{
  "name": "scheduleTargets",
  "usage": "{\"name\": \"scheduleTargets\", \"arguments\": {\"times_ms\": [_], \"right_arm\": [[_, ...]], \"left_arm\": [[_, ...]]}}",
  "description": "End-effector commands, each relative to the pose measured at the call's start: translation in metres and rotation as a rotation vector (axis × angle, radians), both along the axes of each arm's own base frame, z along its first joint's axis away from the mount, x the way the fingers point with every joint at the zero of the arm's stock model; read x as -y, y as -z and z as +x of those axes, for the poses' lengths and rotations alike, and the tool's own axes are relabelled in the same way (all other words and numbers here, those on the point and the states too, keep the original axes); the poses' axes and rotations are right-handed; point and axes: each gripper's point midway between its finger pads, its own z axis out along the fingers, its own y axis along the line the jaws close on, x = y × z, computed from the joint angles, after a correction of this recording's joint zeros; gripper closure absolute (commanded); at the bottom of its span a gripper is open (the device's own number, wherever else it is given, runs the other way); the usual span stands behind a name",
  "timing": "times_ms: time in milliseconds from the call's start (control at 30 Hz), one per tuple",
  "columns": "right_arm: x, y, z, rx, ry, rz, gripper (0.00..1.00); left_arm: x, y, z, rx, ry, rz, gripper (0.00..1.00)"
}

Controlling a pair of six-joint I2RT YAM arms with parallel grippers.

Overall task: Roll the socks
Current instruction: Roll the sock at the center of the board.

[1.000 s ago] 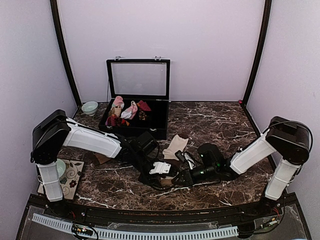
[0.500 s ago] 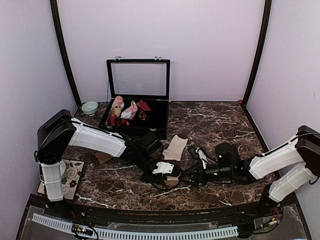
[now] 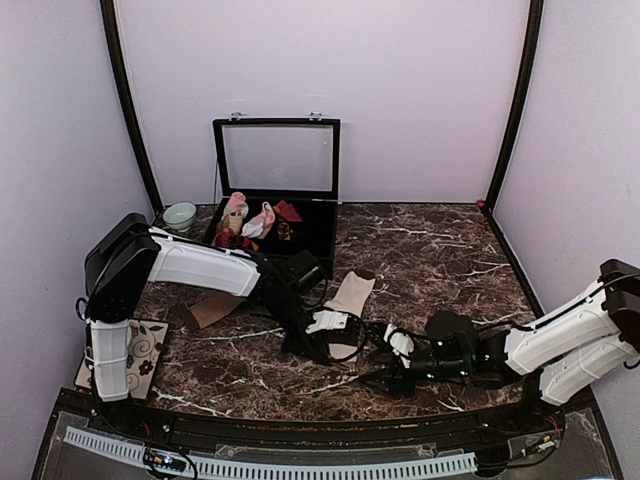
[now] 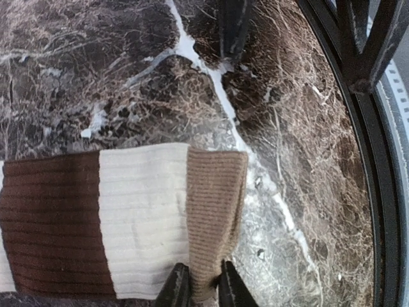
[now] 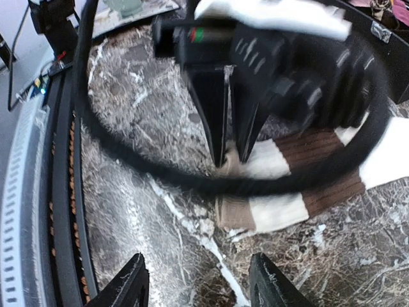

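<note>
The left gripper point(image 4: 202, 276) pinched the tan cuff of the sock point(image 4: 144, 214), flat on the table point(image 4: 96, 77) — likely to begin the roll — while the right gripper point(image 5: 197, 265) hung near, jaws spread, empty.

Top cam high at rear, facing fwd/down over whole table point(image 3: 450, 240); both wrist cams close, sharing cream sock point(image 4: 140, 217).

Closed left gripper point(image 4: 199, 291) down onto tan cuff point(image 4: 214, 204) of cream sock point(image 4: 144, 217), pinching it between the fingers. Opened right gripper point(image 5: 198, 272) from shut and pulled back, leaving sock well ahead of its fingertips.
</note>
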Motion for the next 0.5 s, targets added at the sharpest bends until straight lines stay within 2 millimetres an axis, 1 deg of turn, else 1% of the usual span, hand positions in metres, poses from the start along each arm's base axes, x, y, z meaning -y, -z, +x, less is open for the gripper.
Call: {"name": "scheduleTargets", "arguments": {"times_ms": [0, 133, 233, 367, 467], "right_arm": [[-0.002, 0.007, 0.003, 0.126, 0.007, -0.035, 0.47], [-0.018, 0.011, -0.004, 0.232, -0.061, -0.118, 0.47], [-0.027, 0.014, -0.001, 0.314, -0.083, -0.177, 0.47], [-0.031, 0.024, 0.004, 0.377, -0.104, -0.239, 0.48], [-0.032, 0.026, 0.01, 0.408, -0.089, -0.267, 0.49]], "left_arm": [[-0.011, -0.012, -0.01, -0.151, -0.005, 0.019, 0.79], [-0.011, -0.014, -0.009, -0.192, -0.005, 0.028, 0.78], [-0.011, -0.013, -0.008, -0.213, -0.01, 0.036, 0.78], [-0.012, -0.007, -0.007, -0.223, -0.017, 0.052, 0.77], [-0.012, -0.005, -0.007, -0.234, -0.015, 0.067, 0.77]]}}
